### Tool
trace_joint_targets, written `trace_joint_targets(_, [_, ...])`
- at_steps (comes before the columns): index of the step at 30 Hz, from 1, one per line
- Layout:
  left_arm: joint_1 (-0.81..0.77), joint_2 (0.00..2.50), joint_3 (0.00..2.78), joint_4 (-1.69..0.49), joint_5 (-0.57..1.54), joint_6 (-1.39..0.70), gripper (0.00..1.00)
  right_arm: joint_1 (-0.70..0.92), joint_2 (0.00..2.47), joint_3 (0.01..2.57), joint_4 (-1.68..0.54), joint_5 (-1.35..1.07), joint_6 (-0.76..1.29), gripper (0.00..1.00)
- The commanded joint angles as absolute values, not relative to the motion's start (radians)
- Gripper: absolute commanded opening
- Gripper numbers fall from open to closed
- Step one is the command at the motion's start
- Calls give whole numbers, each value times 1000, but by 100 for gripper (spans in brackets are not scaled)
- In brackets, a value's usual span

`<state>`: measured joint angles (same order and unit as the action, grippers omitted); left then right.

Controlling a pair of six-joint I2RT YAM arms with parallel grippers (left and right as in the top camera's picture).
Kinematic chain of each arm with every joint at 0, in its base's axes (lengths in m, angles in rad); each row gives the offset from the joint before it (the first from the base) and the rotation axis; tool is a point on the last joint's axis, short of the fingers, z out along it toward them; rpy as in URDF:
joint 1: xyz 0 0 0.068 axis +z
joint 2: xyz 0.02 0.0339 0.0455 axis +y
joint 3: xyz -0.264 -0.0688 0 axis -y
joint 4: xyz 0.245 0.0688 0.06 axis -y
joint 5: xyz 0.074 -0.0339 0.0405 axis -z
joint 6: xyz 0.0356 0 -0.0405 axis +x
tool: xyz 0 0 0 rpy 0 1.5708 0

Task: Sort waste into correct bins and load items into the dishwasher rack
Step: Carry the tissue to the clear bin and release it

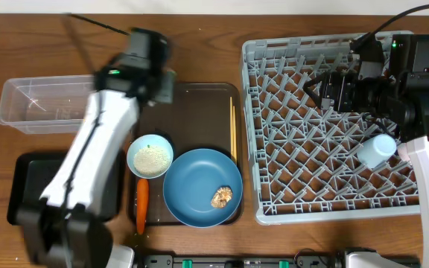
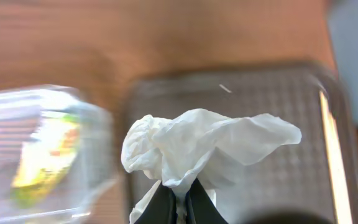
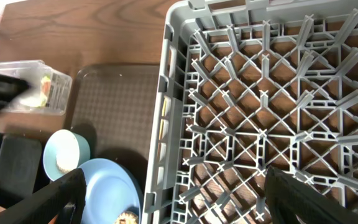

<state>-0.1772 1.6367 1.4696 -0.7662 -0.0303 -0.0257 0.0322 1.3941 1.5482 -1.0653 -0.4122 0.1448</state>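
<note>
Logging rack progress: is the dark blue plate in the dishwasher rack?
No, the dark blue plate lies on the brown serving tray, beside the dishwasher rack.

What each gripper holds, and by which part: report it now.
Left gripper pinches the white tissue by a bunched fold at its lower edge. Right gripper is open and holds nothing, hovering above the grey rack.

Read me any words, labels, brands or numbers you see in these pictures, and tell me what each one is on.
No text can be read in any view.
The yellow-and-green snack wrapper in the clear tub has coloured markings, but they are too blurred or too small to read.
</note>
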Motion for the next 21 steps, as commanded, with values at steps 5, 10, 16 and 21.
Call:
trace_joint_targets(5, [79, 1701, 1455, -765, -81, -112, 6, 43, 1391, 1554, -1065, -423, 145, 85])
trace_joint_targets(10, [196, 1773, 1455, -719, 97, -111, 23, 43, 1391, 1554, -1061, -423, 145, 85])
trace_joint_targets(16, [225, 1757, 1462, -743, 106, -134, 59, 43, 1391, 1554, -1069, -423, 145, 85])
trace_joint_targets(21, [203, 1641, 1469, -878, 131, -138, 59, 43, 1391, 1554, -1067, -423, 145, 85])
